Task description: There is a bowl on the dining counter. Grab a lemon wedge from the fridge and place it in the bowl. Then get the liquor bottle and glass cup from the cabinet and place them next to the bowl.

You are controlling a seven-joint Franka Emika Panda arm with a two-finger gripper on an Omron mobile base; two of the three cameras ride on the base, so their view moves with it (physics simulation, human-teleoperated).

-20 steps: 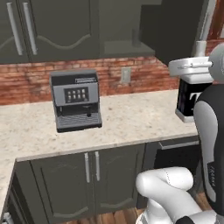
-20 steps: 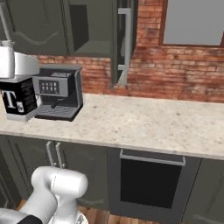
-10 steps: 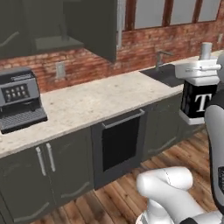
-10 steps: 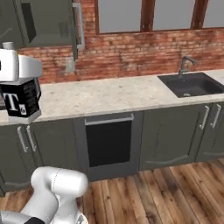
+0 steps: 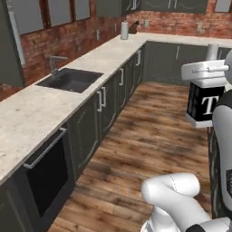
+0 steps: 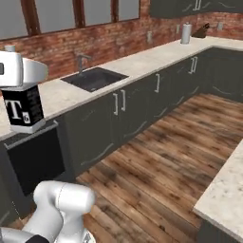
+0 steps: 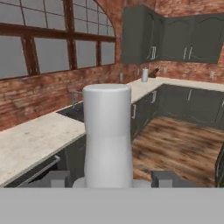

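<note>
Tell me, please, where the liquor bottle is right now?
The liquor bottle hangs clamped under the gripper, at the right base view's left edge, above the oven front.

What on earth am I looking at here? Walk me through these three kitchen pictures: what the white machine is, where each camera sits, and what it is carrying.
This is a computer-rendered kitchen. The white machine is a robot arm on a base that drives. Two cameras ride on that base, one behind the arm on each side, so they show the same room from two angles. The third sits on the hand and looks out along the gripper.

The gripper is shut on a liquor bottle, squarish with a black label and white lettering; in the hand picture its pale neck rises right in front of the lens.

Along the brick wall runs a long stone counter with a sink and a paper towel roll at the far end. The wooden floor lies ahead.
</note>
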